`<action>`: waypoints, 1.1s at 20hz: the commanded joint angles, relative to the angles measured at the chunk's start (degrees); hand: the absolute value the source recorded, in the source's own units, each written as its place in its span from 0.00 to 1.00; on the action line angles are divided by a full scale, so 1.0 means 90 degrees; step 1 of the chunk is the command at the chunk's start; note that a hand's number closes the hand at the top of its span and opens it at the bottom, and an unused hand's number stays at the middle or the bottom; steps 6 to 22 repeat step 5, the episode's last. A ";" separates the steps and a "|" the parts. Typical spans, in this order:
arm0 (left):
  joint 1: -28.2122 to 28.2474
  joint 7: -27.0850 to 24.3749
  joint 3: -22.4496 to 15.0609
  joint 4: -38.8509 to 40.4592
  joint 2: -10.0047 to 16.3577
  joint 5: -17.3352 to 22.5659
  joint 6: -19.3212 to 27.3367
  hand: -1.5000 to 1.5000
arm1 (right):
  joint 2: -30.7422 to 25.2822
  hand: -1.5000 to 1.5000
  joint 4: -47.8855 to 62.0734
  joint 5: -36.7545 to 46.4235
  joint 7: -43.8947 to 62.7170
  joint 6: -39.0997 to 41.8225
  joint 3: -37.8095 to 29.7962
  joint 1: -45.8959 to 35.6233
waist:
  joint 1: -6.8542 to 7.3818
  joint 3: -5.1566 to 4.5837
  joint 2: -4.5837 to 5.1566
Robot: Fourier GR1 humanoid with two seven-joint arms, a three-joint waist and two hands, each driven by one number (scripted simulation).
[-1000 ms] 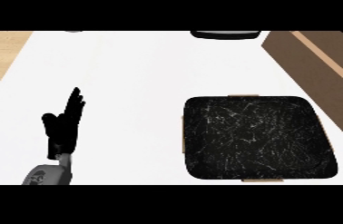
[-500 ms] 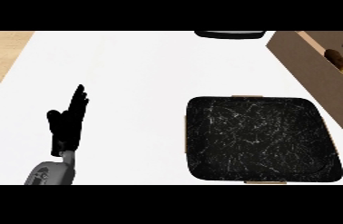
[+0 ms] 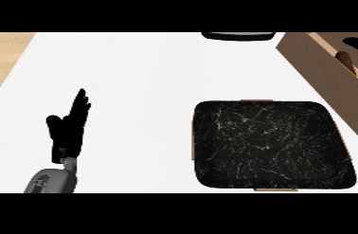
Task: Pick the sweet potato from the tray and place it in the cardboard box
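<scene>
Low at the view's left, your left hand [image 3: 67, 133] stands on its grey forearm [image 3: 49, 181] with fingers straight, pressed together and pointing up, thumb out to the side, holding nothing; it rests in the same spot and pose as a second ago. What has changed for you is the far right: the cardboard box [image 3: 308, 58], well off to the right of the hand and beyond it, now shows a brown shape and a black one at the view's right edge, not seen there at first. Inside it, cut by the view's right edge, lies a reddish-brown rounded shape that looks like the sweet potato [image 3: 347, 58], though too little shows to be sure. The tray [image 3: 269, 148], black with pale marble veins and a tan rim, sits to the right of the hand, near the box but apart from it, where it sat before. Beyond the hand and to its right, a dark object [image 3: 237, 36] is cut by the top edge. All of this is on a plain white counter [image 3: 140, 76]; a wood-toned strip [image 3: 14, 48] borders it beyond the hand to the left
</scene>
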 commanded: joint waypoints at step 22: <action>-0.0020 0.0440 -0.0037 -0.0300 -0.0041 -0.0173 0.0244 0.50 | -0.0355 0.00 -0.0007 -0.1551 -0.1189 0.0230 -0.1173 0.0239 | -0.0109 -0.0008 -0.0047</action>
